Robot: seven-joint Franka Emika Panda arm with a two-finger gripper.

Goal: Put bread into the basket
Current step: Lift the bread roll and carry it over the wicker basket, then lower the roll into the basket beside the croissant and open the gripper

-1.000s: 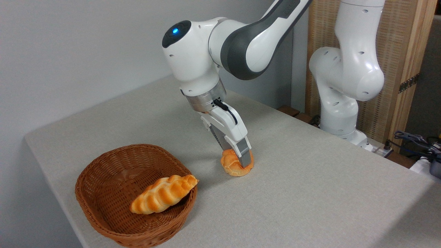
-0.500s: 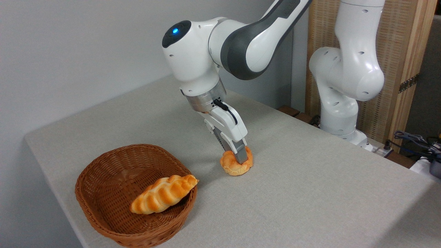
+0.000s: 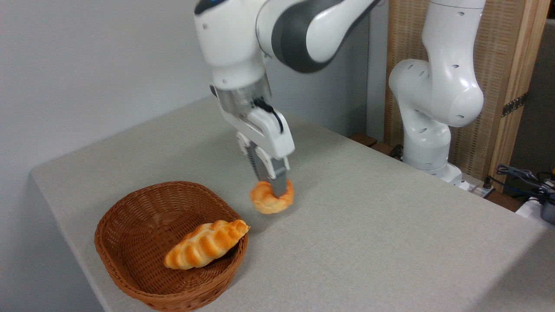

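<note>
On my screen the bun [image 3: 269, 200] is small and round, golden-orange on top with darker brown in the folds, and its surface is lumpy, like a knot of dough. The lower side looks a bit paler. It hangs in the air, clear of the worktop [image 3: 368, 225], with a soft shadow under it on the cloth. The gripper [image 3: 274, 190] has it from above — the jaws are closed on the bun, one grey finger [image 3: 279, 184] pressed into the near side, the other one mostly hidden behind. The gripper is pointing almost straight down.

The bun is to the right of the basket [image 3: 130, 277] and a little behind it, near the rim but not over it. The basket is reddish-brown wicker, round and shallow, much wider than the bun. Inside it lies a long braided loaf [image 3: 206, 245], with its pointed end resting on the right rim.

The worktop is covered in pale grey fabric. Behind it I see a plain wall, a wooden panel with woven filling, and some dark cables [image 3: 524, 182] at the far right edge.

About writing — I can read no brand, label or text anywhere; the arm [image 3: 277, 39] is plain white and dark grey from this angle.
</note>
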